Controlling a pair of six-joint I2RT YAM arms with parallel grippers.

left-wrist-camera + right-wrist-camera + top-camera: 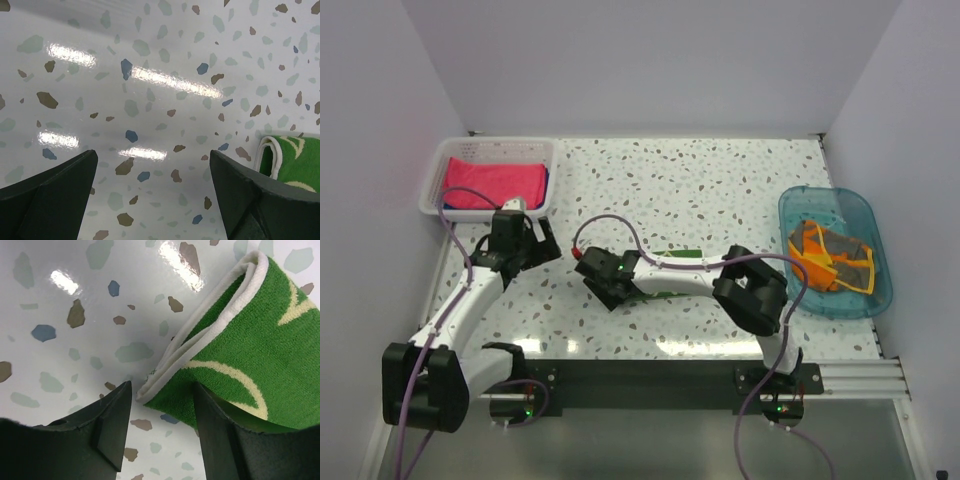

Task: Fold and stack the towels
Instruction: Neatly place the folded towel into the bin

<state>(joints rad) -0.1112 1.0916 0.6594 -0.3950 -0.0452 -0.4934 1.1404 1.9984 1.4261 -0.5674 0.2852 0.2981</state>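
Note:
A folded green towel with yellow pattern [660,296] lies mid-table, mostly hidden under my right arm. In the right wrist view its white-edged folded corner [235,340] sits between my right gripper's [162,387] open jaws, which straddle it low over the table. My left gripper [152,155] is open and empty over bare table, with the green towel [295,160] just to its right. A pink towel [492,183] lies folded in the white basket, with a blue edge [548,182] beside it. A dark grey and orange towel [832,256] lies crumpled in the blue tub.
The white slotted basket [438,172] stands at the far left corner. The clear blue tub [790,215] stands at the right edge. White walls close in the table on three sides. My left gripper [535,248] sits just in front of the basket; my right gripper [605,280] is mid-table.

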